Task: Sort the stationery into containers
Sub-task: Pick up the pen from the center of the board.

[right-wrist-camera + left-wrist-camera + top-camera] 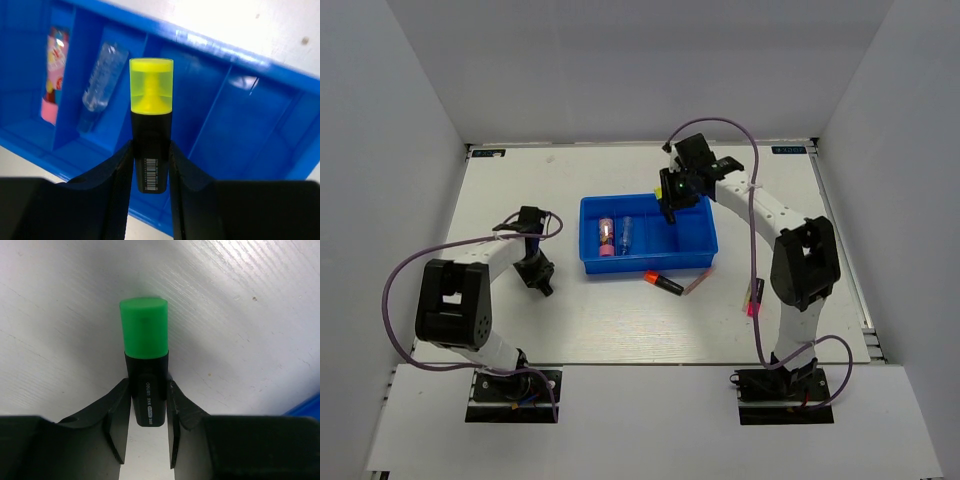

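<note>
My left gripper (148,405) is shut on the black body of a green-capped marker (145,335), low over the white table. In the top view this gripper (546,288) is left of the blue tray (705,252). My right gripper (150,167) is shut on a yellow-capped marker (151,90) and hangs above the tray's middle compartments (235,125); the top view puts it (670,212) over the tray's right half. A pink tube (56,75) and a clear-blue tube (102,75) lie in separate compartments at the tray's left.
An orange-ended marker (663,283) and a thin pale stick (698,283) lie on the table just in front of the tray. A pink-ended marker (755,298) lies beside the right arm. A blue tray corner (307,407) shows at the left wrist view's right edge.
</note>
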